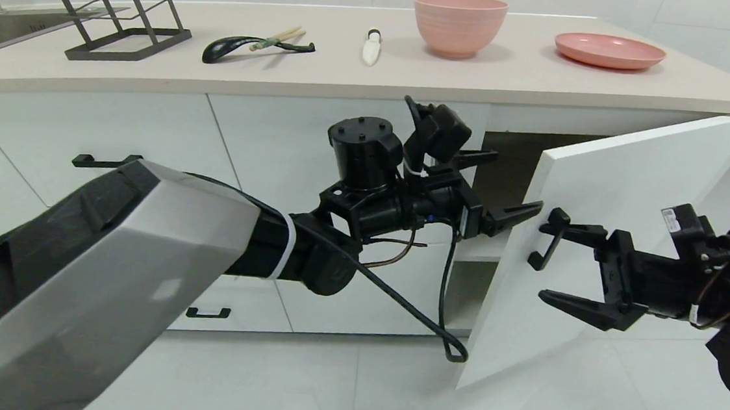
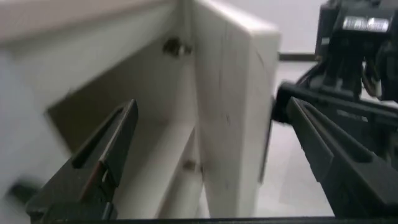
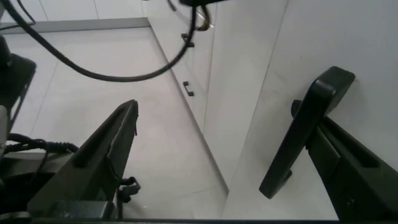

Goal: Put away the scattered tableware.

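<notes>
Resting well above right hand (image 1: pixel 548 258): plate (image 1: pixel 610 50)

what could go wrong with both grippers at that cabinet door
The left gripper straddles the cabinet door at its edge; if the right gripper pulls the door handle, the door may jam against its fingers. The cable loop under the left arm hangs by the door's lower corner and might snag.

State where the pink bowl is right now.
In the head view the pink bowl stands on the countertop, toward the robot's right, between the white utensil and the pink plate.
</notes>
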{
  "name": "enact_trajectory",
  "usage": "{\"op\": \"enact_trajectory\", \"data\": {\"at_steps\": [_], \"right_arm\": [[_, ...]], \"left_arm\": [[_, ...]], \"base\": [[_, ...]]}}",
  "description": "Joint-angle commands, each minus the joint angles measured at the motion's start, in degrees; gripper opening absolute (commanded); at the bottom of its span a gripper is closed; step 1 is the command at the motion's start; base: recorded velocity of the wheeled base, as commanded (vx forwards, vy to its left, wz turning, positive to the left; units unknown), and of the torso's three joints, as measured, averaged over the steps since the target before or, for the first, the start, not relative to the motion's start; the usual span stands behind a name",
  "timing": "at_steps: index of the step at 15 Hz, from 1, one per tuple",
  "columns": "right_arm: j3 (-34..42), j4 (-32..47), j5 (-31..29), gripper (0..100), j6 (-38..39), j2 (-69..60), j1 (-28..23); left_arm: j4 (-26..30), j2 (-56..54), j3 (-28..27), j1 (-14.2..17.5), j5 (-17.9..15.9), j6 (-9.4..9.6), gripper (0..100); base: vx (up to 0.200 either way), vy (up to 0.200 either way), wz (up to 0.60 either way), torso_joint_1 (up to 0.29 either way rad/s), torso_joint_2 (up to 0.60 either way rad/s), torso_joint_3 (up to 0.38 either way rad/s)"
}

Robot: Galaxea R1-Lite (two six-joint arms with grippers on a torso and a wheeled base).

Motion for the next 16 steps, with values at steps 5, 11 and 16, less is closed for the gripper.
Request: {"op": "enact_trajectory", "data": {"at_steps": [5,11,16], "right_arm": [[8.8,-1.1,1.1,100,-2.6,-6.0,-0.2],[12.1,-0.9,-6.3,100,-4.6,-1.4,-10.5],[13.1,-0.9,-6.2,100,-5.0,0.2,-16.4]], "left_arm": [[-4.5,6.4,-3.7,-6.7,-5.0,-2.36,100],[-10.6,7.2,-3.1,-10.7,-3.5,-8.68,100],[-10.2,8.1,-3.3,-10.8,-2.4,-8.86,100]], "base": [[0.000,0.000,0.00,0.000,0.00,0.000],[0.000,0.000,0.00,0.000,0.00,0.000],[0.000,0.000,0.00,0.000,0.00,0.000]]}}
